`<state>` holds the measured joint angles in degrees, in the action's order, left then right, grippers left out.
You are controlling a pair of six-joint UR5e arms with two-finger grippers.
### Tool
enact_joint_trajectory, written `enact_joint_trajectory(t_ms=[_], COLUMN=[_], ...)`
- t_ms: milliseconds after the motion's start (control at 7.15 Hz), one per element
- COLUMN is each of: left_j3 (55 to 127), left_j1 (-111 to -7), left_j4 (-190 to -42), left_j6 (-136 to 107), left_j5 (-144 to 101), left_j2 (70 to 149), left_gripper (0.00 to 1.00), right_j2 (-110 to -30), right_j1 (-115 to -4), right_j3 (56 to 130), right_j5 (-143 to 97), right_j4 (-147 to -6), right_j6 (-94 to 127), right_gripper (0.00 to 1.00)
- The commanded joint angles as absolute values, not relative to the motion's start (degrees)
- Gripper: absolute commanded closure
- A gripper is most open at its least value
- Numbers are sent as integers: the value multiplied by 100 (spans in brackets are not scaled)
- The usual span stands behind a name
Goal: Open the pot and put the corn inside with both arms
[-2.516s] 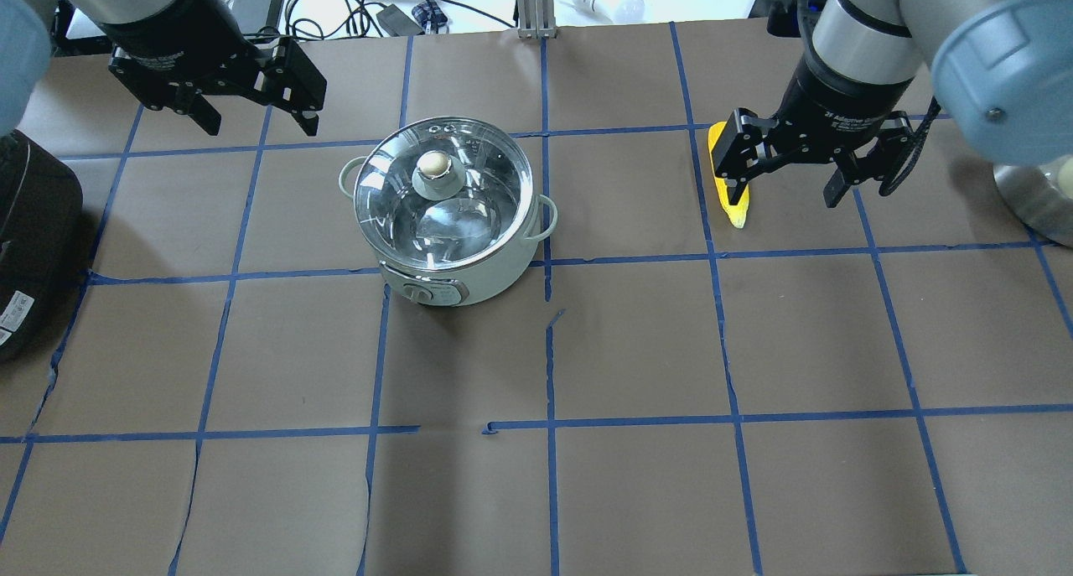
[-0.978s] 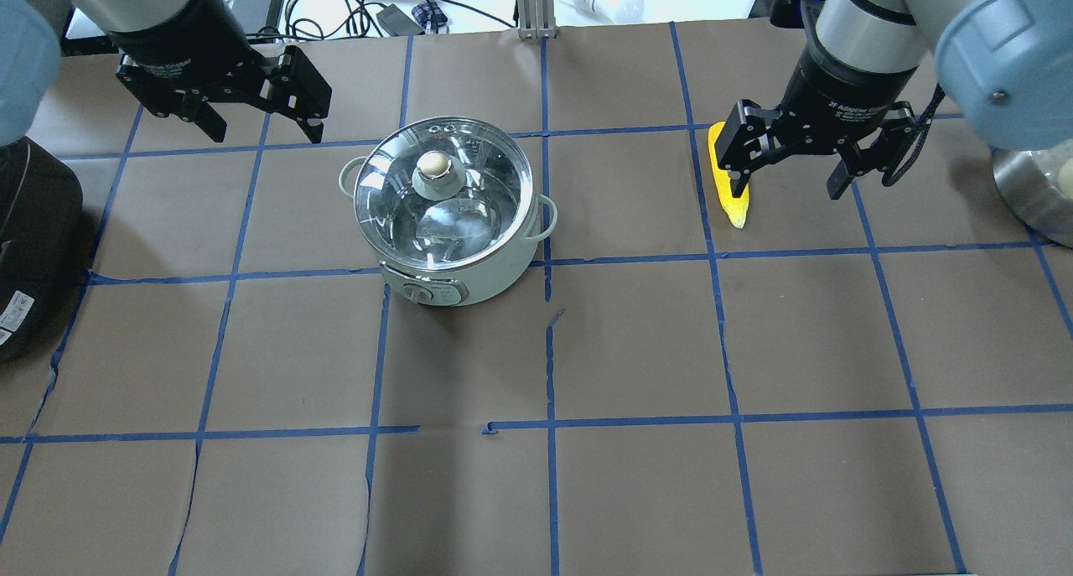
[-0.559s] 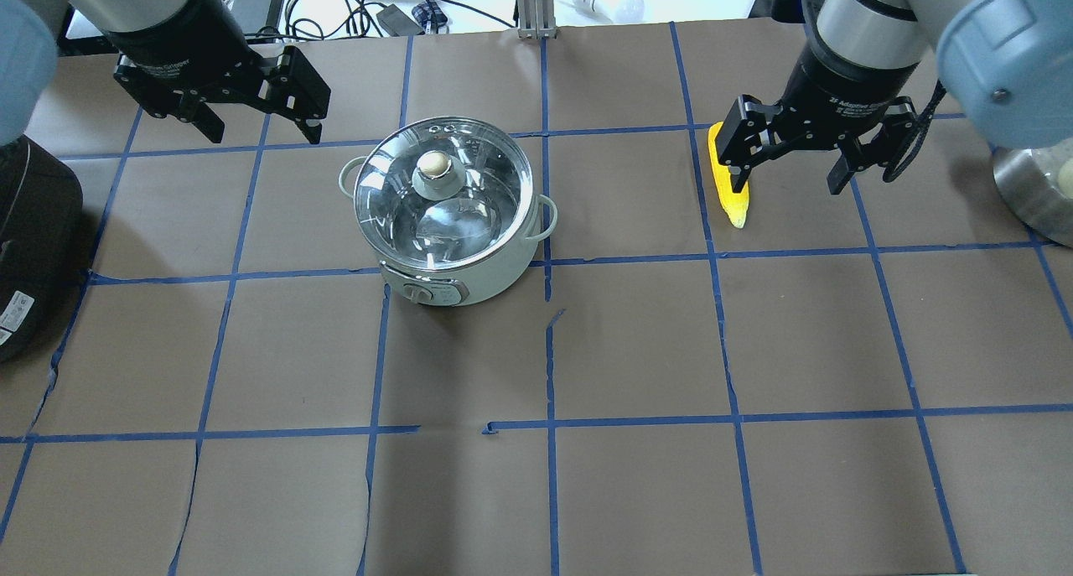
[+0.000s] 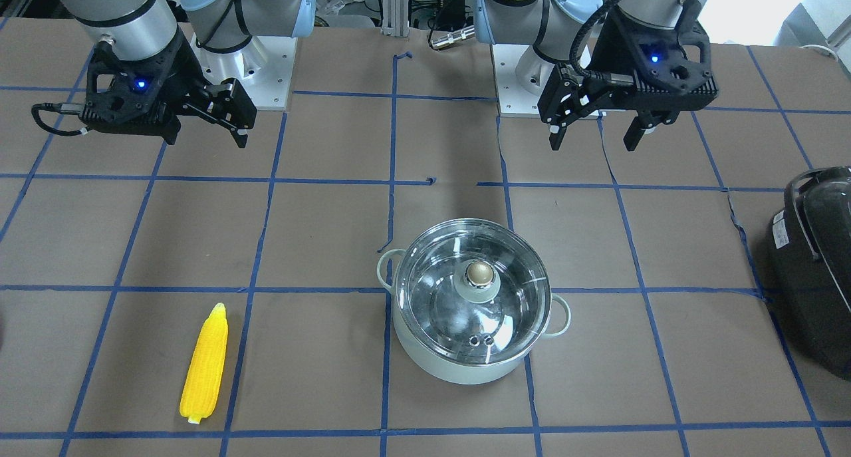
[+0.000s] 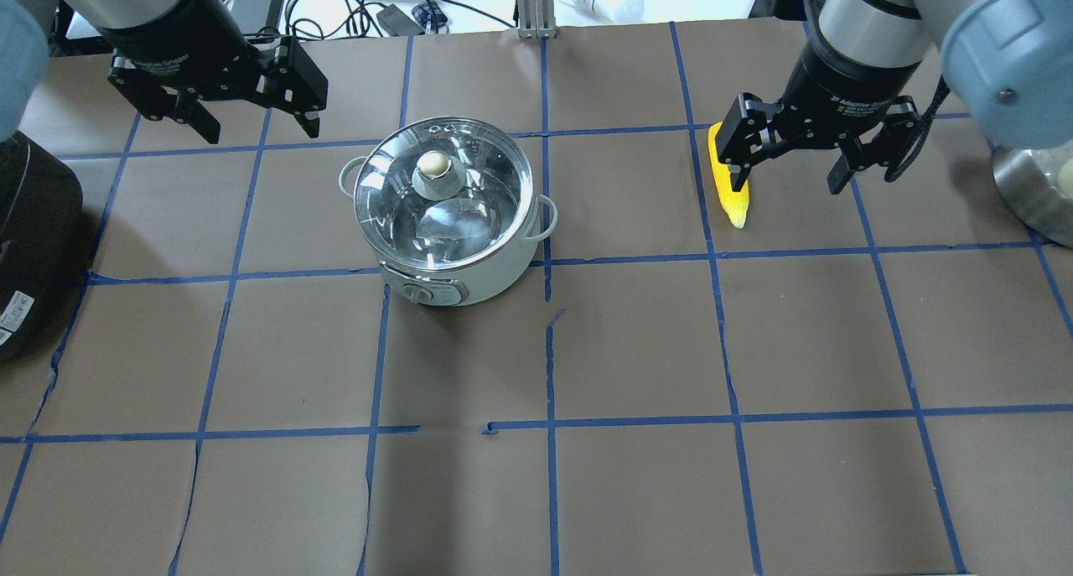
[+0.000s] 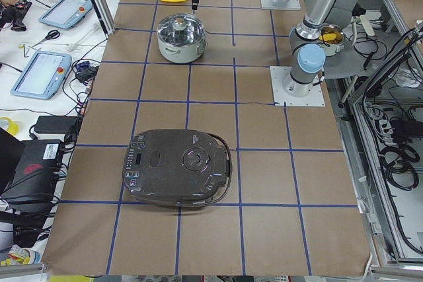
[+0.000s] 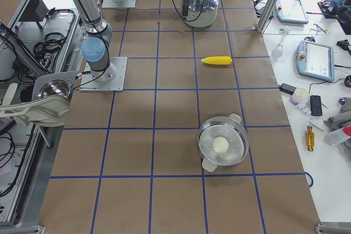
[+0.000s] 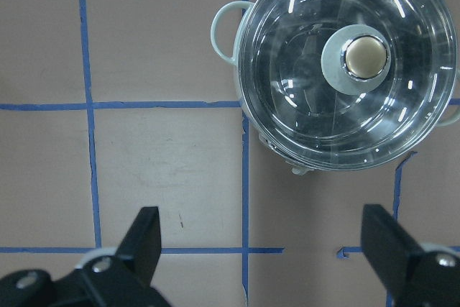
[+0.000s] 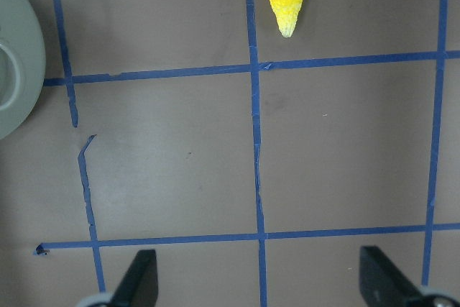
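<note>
Corn (image 4: 205,364) flat on the counter, on the robot's right half, close to the operators' edge. Long axis runs edge to edge, robot side to operators' side, with the pointed tip toward the robot. Right pincer (image 5: 788,182) hangs above the counter, empty, jaws spread wide. In the right wrist view only the cob's tip shows, at the top of the frame, roughly centred between the two fingers. So the corn lies straight out from the pincer, toward the operators' edge, with little sideways offset. The jaws open across the cob's long axis, so my guess is no wrist turn is needed: reach out, then drop.

Pot (image 4: 459,370) sits near the middle of the counter's length, also toward the operators' edge. Glass lid (image 4: 512,291) on it, brass knob (image 4: 482,273) up, so the pot is not yet opened. Left pincer (image 5: 260,130) also empty and wide open, held high and apart from the pot. In the left wrist view the knob is ahead and off to one side, which puts it outward and toward the counter's middle from this pincer.

Left arm is nearer the pot, right arm nearer the corn. Corn and pot are well apart. Nothing gripped; both reaches look like they are yet to start.
</note>
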<state>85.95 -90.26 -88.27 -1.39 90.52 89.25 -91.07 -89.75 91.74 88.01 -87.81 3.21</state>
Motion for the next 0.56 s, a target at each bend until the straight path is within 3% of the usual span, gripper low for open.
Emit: enact_joint_trajectory(t_ms=[0, 419], left_j3=[8605, 8201], left_j1=[-9026, -9576], left_j4=[-8816, -8289], left_j6=[-158, -1239], left_j5=[9009, 8375], left_j2=[9086, 9963], left_gripper=[0, 0], right_j2=[-9105, -9105], right_j1=[-8982, -8974], right_j3=[9184, 9193], right_j5=[8824, 8903], right_j4=[-8772, -8736], right_j6=[352, 360], right_gripper=[0, 0])
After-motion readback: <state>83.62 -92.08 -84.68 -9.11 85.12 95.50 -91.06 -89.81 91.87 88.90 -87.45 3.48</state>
